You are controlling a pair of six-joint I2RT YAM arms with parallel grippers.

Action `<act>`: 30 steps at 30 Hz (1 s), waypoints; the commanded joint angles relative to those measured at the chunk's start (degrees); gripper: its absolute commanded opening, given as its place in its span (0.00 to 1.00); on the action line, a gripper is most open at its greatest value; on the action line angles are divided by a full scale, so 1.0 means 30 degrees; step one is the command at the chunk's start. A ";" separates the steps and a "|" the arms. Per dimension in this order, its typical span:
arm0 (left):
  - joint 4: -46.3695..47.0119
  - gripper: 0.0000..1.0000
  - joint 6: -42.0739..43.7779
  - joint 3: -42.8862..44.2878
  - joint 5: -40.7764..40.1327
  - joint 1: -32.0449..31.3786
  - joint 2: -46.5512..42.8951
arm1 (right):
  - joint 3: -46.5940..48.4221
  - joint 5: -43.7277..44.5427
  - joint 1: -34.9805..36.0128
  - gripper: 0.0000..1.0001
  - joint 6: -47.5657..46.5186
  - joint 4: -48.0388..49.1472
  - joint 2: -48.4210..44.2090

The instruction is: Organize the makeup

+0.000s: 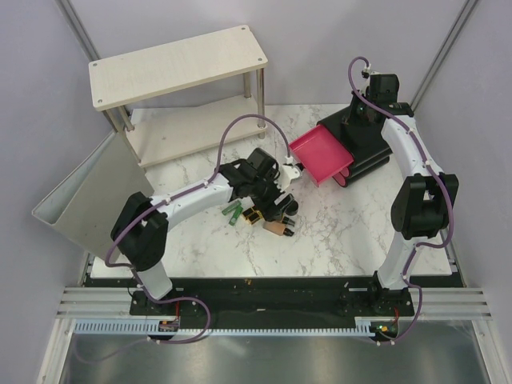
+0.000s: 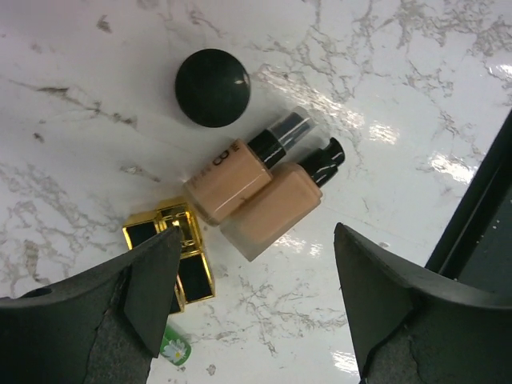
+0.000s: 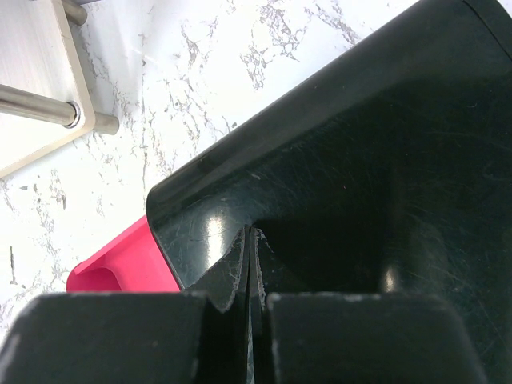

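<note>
Makeup bottles side by side beneath open left tool, right tool closed above black box

One finger of my left gripper covers part of the black-and-gold case, and only the tip of a green tube shows at the bottom edge. The black box is cut off by the right edge. In my right wrist view the box overruns the frame, and the pink drawer shows just a corner.
</note>
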 commanded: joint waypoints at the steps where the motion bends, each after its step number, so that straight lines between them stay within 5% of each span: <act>1: -0.1863 0.83 0.1767 0.1538 0.1833 -0.0747 0.1468 | -0.0798 0.0023 0.0022 0.00 -0.0432 -0.2199 0.0629; 18: -0.3536 0.77 0.1856 0.1305 0.1397 -0.1598 0.2554 | -0.0915 -0.0065 0.0022 0.00 -0.0461 -0.2287 0.0570; 30: -0.0667 0.78 0.0832 0.0280 -0.0625 -0.1745 0.2088 | -0.1178 -0.0064 0.0051 0.00 -0.0549 -0.2258 0.0394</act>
